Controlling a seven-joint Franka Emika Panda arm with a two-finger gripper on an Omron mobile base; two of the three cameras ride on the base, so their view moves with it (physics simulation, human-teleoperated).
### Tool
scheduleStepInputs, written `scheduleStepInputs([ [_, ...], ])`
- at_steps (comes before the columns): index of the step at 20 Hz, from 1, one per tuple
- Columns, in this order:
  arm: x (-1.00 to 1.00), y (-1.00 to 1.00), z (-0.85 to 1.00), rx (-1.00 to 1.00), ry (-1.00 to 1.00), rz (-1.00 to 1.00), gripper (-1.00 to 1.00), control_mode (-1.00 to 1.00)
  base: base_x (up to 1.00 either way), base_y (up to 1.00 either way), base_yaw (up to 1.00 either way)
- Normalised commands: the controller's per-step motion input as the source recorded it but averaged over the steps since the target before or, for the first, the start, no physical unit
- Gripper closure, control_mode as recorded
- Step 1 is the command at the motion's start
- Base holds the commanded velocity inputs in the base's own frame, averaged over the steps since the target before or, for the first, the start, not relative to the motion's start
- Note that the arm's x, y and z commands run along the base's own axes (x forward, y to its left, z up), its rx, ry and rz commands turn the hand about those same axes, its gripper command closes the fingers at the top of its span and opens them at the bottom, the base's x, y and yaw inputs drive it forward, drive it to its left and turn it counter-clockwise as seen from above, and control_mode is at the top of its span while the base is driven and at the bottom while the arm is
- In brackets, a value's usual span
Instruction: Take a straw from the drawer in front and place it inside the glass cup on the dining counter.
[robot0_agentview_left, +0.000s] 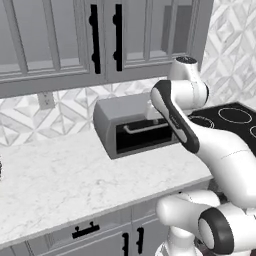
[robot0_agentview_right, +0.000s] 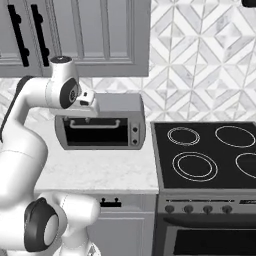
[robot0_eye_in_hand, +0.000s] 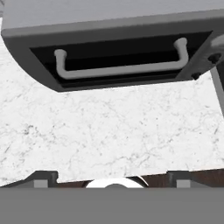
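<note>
step: the start — nothing of the task is done; the drawer (robot0_agentview_left: 86, 230) is closed and the arm stands raised over the tabletop (robot0_agentview_left: 60, 185).
gripper: fingertips (robot0_eye_in_hand: 43, 178) spread wide at the lower edge of the hand view, nothing between them — it holds nothing. The hand looks down at the marble and the toaster oven (robot0_eye_in_hand: 118, 48).
drawer: a shallow grey front with a black bar handle (robot0_agentview_left: 85, 231), just under the tabletop edge, low in the left base view; a like handle (robot0_agentview_right: 110, 203) sits below the marble in the right base view.
straw: hidden — presumably inside the shut drawer; cannot tell from here.
cup, dining counter: not found in these views; likely elsewhere in the room.
nearby: stove (robot0_agentview_right: 210, 155) just right of the tabletop; wall cabinets (robot0_agentview_left: 60, 40) above.
next move: lower the hand well down past the tabletop edge, turn the gripper to face the bar handle, close on it and pull straight out.
risk: the arm is folded high — the reach down is long, and the marble lip overhangs the handle.
</note>
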Motion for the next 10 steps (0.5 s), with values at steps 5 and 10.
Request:
scheduleStepInputs([
  [5, 0.00, 0.00, 0.00, 0.00, 0.00, 0.00, -1.00, 1.00, -0.04, 0.74, -0.40],
  [10, 0.00, 0.00, 0.00, 0.00, 0.00, 0.00, -1.00, 1.00, -0.06, 0.71, -0.39],
])
